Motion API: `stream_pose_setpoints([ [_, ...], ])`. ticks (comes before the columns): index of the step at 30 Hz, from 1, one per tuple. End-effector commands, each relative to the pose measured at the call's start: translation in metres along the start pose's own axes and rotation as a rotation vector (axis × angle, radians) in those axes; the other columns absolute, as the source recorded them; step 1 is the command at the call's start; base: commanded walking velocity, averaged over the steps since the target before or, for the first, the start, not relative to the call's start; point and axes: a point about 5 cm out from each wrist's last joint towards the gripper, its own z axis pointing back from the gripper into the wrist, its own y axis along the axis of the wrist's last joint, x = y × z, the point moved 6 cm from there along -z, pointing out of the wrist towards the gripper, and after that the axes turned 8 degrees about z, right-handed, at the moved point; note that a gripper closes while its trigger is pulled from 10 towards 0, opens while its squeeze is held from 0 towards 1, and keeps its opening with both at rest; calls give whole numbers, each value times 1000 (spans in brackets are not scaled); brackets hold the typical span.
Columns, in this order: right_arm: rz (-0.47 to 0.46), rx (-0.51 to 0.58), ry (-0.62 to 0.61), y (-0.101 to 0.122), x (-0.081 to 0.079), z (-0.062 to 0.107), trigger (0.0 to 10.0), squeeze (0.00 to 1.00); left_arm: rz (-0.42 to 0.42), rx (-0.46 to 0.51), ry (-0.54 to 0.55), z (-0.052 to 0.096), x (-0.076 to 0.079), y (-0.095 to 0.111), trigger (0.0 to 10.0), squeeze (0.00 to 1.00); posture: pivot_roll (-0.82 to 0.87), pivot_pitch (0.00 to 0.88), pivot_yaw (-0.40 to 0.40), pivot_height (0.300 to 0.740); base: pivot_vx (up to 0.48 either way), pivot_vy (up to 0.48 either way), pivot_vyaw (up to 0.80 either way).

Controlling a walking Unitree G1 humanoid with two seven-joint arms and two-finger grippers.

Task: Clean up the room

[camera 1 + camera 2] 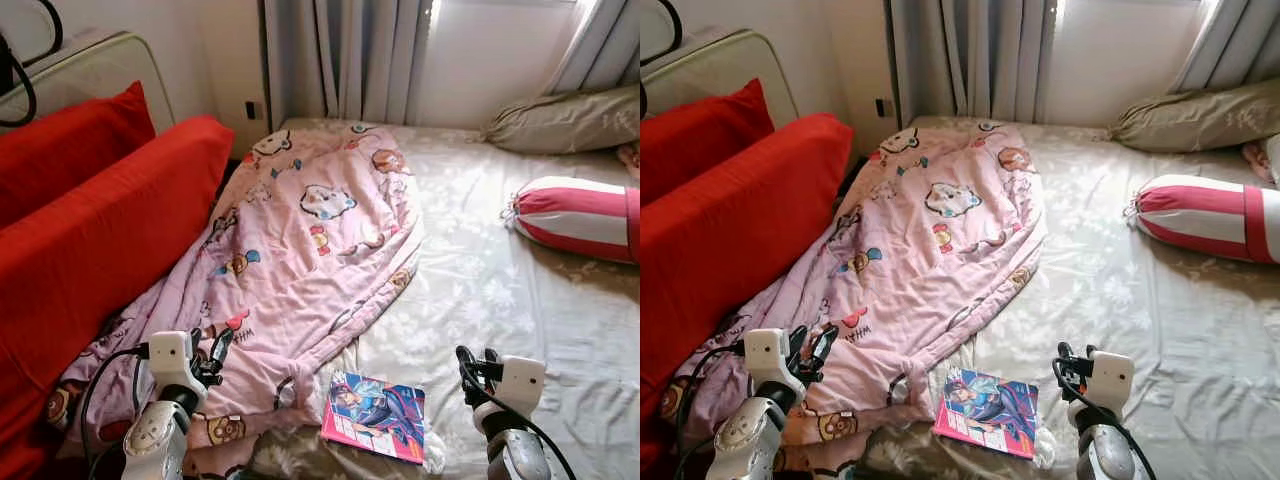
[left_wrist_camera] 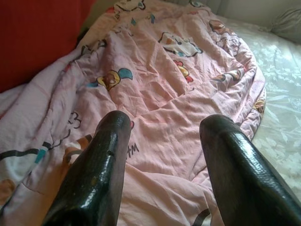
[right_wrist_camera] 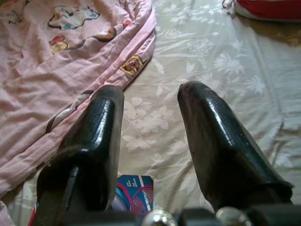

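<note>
Fingers spread on both our grippers, left gripper (image 2: 162, 165) over the pink blanket (image 1: 300, 250), right gripper (image 3: 153, 141) above the bed (image 1: 520, 300); magazine (image 1: 375, 415) lies between, nearer our right

- Pink blanket (image 1: 300, 250) cut off at the bottom edge of the eye views, its near corner hidden behind the left arm (image 1: 160, 420).
- Striped bolster (image 1: 580, 218) cropped by the right edge; far end unseen.
- Red cushion (image 1: 90, 250) running out past the left edge.
- Olive pillow (image 1: 565, 120) clipped at the right edge.
- Comic book (image 3: 134, 195) half hidden behind a finger (image 3: 91, 150) of the right gripper (image 3: 150, 94) in the right wrist view; cover print too small to read.
- Mattress edge under the blanket not visible.
</note>
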Motion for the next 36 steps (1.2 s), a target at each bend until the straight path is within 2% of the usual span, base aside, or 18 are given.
stream_pose_setpoints([
  [1,0,10,-1,4,0,-1,10000,0,-4,8,-2,-2,-1,5,10000,0,10,93,-11,676,0,0,0],
  [12,-10,-40,4,-7,-2,1,10000,0,-4,5,-4,-2,0,6,10000,0,12,116,-12,676,0,0,0],
  [17,-8,-40,19,-10,-3,0,10000,0,-3,0,1,-2,-2,5,10000,0,13,118,-14,656,0,0,0],
  [26,-7,-51,0,-15,3,-1,10000,0,-1,-3,-6,0,-1,4,10000,0,18,119,-15,656,0,0,0],
  [30,-4,-92,10,-24,2,-3,10000,0,-2,-10,-17,0,1,3,10000,0,19,121,-17,656,0,0,0],
  [36,-14,-78,11,-25,4,-2,10000,0,-1,-12,-16,1,2,2,10000,0,16,123,-17,632,0,0,0],
])
